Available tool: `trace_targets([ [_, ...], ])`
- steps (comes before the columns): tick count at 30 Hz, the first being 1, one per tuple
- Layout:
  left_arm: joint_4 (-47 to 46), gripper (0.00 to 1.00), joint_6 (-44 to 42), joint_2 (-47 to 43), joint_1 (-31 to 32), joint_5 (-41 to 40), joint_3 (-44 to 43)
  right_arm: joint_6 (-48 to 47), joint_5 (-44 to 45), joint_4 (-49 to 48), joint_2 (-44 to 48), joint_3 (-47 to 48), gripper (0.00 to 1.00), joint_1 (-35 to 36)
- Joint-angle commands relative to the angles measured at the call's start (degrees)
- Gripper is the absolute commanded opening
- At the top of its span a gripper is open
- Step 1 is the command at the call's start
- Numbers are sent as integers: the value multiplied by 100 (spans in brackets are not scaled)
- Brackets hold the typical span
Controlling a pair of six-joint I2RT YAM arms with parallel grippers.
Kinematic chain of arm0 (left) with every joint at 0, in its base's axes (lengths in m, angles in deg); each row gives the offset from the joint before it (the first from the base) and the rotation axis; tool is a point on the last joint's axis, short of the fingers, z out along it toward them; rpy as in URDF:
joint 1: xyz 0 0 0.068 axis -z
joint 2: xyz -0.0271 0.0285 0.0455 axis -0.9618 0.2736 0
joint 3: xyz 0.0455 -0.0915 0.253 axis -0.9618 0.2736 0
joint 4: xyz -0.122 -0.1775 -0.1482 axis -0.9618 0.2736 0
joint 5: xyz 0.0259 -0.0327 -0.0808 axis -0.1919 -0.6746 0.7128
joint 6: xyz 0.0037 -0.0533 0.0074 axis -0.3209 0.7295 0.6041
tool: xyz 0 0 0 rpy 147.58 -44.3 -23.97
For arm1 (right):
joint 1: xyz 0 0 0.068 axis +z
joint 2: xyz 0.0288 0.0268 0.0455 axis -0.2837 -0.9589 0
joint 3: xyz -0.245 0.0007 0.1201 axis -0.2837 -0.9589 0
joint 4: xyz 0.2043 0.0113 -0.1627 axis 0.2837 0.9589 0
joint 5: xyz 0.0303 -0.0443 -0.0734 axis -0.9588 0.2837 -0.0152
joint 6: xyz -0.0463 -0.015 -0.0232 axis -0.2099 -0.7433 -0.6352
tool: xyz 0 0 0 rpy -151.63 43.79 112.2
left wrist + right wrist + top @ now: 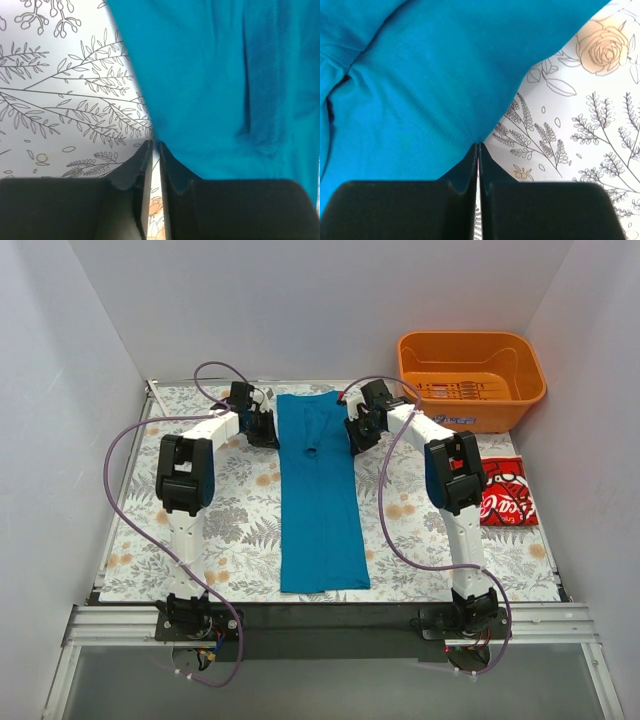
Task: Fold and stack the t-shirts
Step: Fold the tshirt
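Note:
The teal-blue t-shirt (320, 510) lies as a long narrow strip down the middle of the table, its collar end far from the arm bases. My left gripper (268, 430) is at the strip's far left edge. In the left wrist view its jaws (155, 144) are nearly closed, at the shirt's edge (215, 75). My right gripper (352, 435) is at the far right edge. In the right wrist view it (478, 145) is shut tight on the cloth's edge (420, 85). The red t-shirt (505, 492) with white lettering lies folded at the right.
An orange plastic basket (470, 380) stands at the far right corner, just behind the red shirt. A floral cloth (230, 530) covers the table. White walls close in on the left, back and right.

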Motion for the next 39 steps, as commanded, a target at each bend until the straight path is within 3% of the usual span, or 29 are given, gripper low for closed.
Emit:
trace_targets([
  [1, 223, 12, -106, 114, -121, 61, -102, -216, -13, 161, -213, 98, 4, -22],
  [3, 267, 22, -54, -87, -121, 361, 11, -49, -181, 170, -3, -24, 22, -22],
  [6, 284, 36, -45, -517, -121, 624, 458, 56, -287, 205, 349, -375, 33, -31],
  [14, 355, 37, 184, -1265, 10, 985, 1802, 153, -875, 293, 948, -1484, 34, -57],
  [21, 65, 35, 473, -1574, 389, 1021, 2578, 153, -1060, 205, 957, -1897, 28, -48],
  [23, 21, 30, 561, -1495, 398, 863, 2596, 162, -1052, 196, 887, -1924, 24, -48],
  [24, 55, 26, 562, -1460, 398, 793, 2579, 145, -1034, 179, 834, -1924, 14, -48],
  [26, 117, 15, 518, -1416, 389, 529, 2570, 92, -1016, 205, 790, -1906, 4, -57],
  [28, 187, 8, 465, -1450, 337, 432, 2579, 39, -972, 240, 798, -1924, 1, -92],
  [29, 196, 0, 448, -1477, 319, 336, 2587, 22, -981, 240, 816, -1950, 1, -110],
  [39, 240, 2, 369, -1547, 257, 466, 2719, 30, -1156, 214, 1001, -2117, 1, -180],
])
